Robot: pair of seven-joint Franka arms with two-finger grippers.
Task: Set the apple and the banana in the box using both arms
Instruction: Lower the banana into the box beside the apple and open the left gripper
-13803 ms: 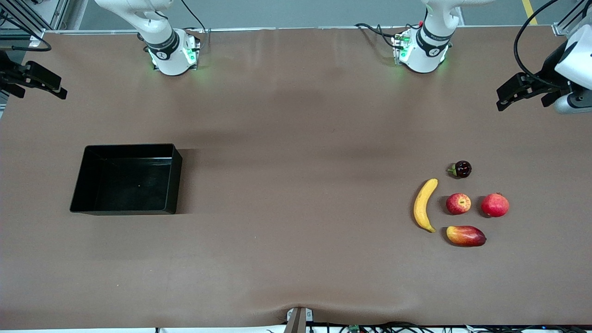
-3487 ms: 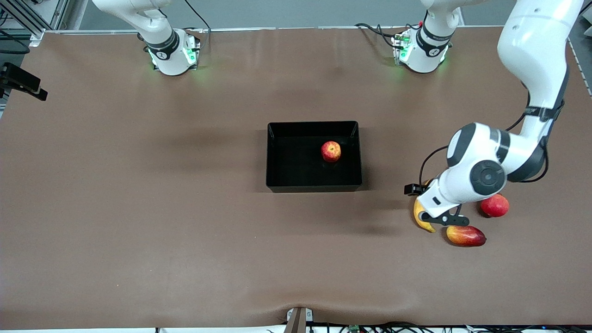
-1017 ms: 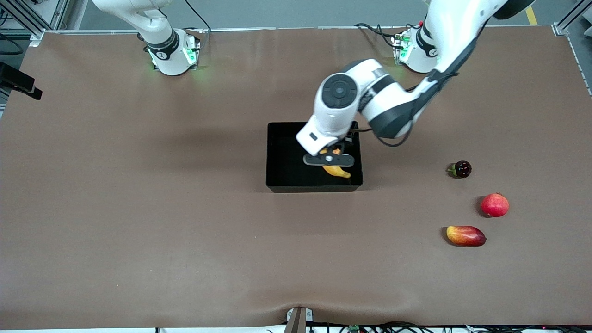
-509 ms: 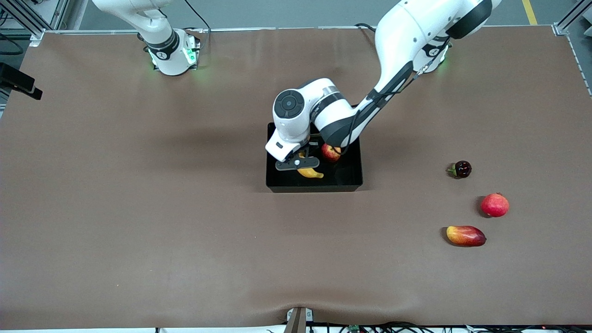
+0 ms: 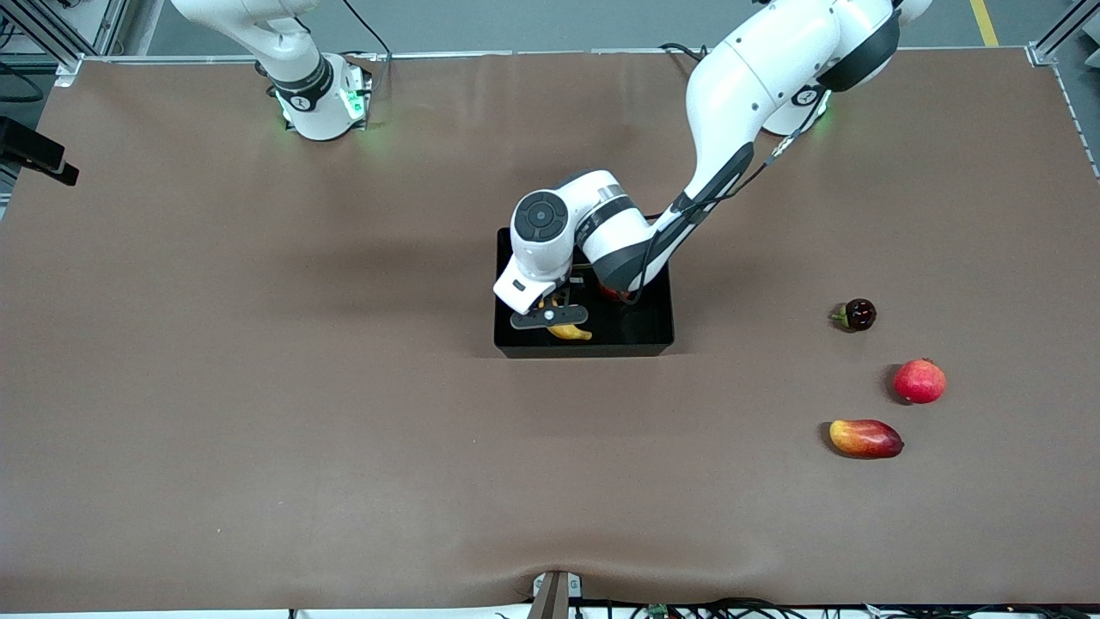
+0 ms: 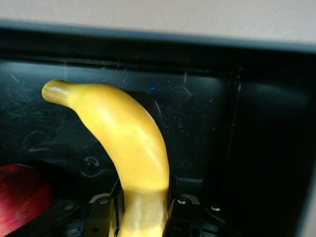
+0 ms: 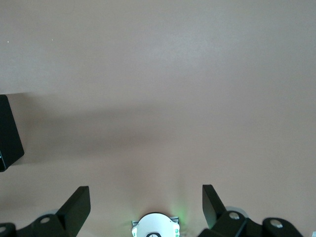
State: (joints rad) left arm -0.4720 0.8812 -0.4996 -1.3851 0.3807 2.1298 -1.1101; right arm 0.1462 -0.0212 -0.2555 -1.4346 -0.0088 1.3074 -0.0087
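The black box (image 5: pixel 601 348) stands at the table's middle. My left gripper (image 5: pixel 554 316) reaches down into it and is shut on the banana (image 5: pixel 571 333), which hangs low by the box's nearer wall. In the left wrist view the banana (image 6: pixel 131 143) rises from between my fingers (image 6: pixel 106 217) against the box floor (image 6: pixel 207 123). The apple lies in the box beside it. The arm mostly hides it, leaving a red sliver (image 5: pixel 612 294) and a red edge in the left wrist view (image 6: pixel 19 197). My right gripper (image 7: pixel 145 197) is open and empty and waits raised over the right arm's end of the table (image 5: pixel 34 155).
A small dark fruit (image 5: pixel 857 315), a plain red round fruit (image 5: pixel 919 382) and a red-and-yellow mango (image 5: pixel 865 438) lie on the table toward the left arm's end. The right arm's base (image 7: pixel 155 227) shows below my right gripper.
My left gripper has carried the banana slightly toward the right arm's end and lowered it toward the nearer wall. The arm now hides most of the apple. The right arm has not moved.
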